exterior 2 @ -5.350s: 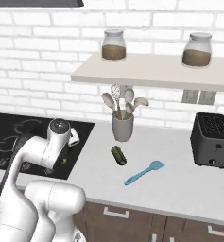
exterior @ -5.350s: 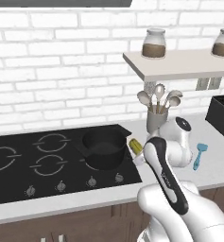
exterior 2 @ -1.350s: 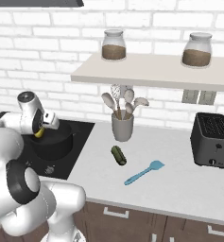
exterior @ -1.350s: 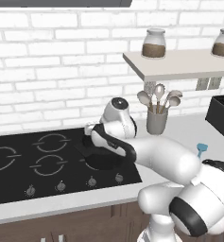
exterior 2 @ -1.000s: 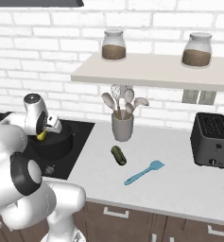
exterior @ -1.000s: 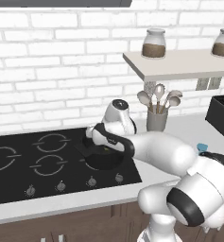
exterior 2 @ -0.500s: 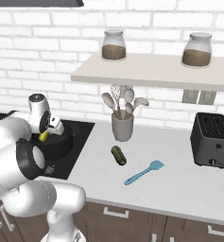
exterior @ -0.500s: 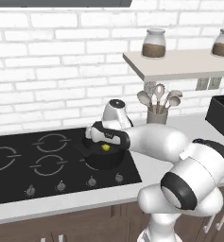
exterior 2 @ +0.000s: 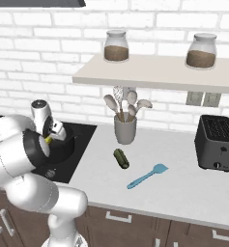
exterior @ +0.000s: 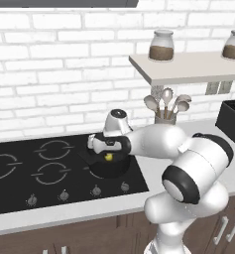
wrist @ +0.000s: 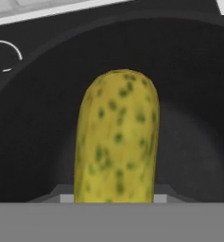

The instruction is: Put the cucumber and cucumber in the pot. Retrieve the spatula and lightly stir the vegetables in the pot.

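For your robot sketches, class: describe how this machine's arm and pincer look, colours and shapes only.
The arm is glossy white, built of rounded, bulbous segments with dark bands at the joints. A white cap with a dark ring tops the wrist. The pincer is small and light, with dark details.

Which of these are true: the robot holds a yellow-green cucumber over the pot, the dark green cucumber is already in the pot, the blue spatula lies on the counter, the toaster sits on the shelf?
1. The gripper holds the yellow-green cucumber over the pot. True.
2. The dark green cucumber is in the pot. False: it lies on the counter.
3. The spatula lies on the counter. True.
4. The toaster sits on the shelf. False: it stands on the counter.
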Available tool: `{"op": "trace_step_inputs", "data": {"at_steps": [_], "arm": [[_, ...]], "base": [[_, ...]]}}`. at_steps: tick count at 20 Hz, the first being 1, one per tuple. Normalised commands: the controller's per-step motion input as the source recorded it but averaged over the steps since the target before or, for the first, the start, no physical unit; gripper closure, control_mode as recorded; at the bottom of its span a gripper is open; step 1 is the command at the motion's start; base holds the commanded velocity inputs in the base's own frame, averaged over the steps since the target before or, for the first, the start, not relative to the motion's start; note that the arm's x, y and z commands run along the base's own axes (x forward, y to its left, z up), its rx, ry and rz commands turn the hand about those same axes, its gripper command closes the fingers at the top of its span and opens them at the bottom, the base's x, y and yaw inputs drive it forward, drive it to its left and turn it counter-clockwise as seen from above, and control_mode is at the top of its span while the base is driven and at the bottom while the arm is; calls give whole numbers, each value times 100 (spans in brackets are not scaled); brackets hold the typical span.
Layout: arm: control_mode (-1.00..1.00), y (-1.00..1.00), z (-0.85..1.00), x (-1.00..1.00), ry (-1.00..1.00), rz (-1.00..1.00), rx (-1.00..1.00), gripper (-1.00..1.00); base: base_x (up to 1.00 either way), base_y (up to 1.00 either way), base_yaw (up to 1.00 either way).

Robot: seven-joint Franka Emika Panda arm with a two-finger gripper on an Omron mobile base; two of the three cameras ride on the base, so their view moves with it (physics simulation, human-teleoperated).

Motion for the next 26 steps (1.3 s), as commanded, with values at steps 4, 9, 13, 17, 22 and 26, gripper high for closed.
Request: {"op": "trace_step_inputs", "data": {"at_steps": [4, 9, 13, 17, 22, 26], "arm": [[-100, 1, -30, 10, 0, 0, 0, 100], [-100, 6, -25, 3, 0, 0, 0, 100], [-100, 13, -8, 1, 1, -2, 0, -100], [-100, 0, 0, 0, 0, 0, 0, -100], [-100, 0, 0, 0, 0, 0, 0, -100], [-100, 0, 2, -5, -1, 0, 0, -100]], "base": [[0, 0, 0], [0, 0, 0], [0, 0, 0], [0, 0, 0], [0, 0, 0], [0, 0, 0]]}}
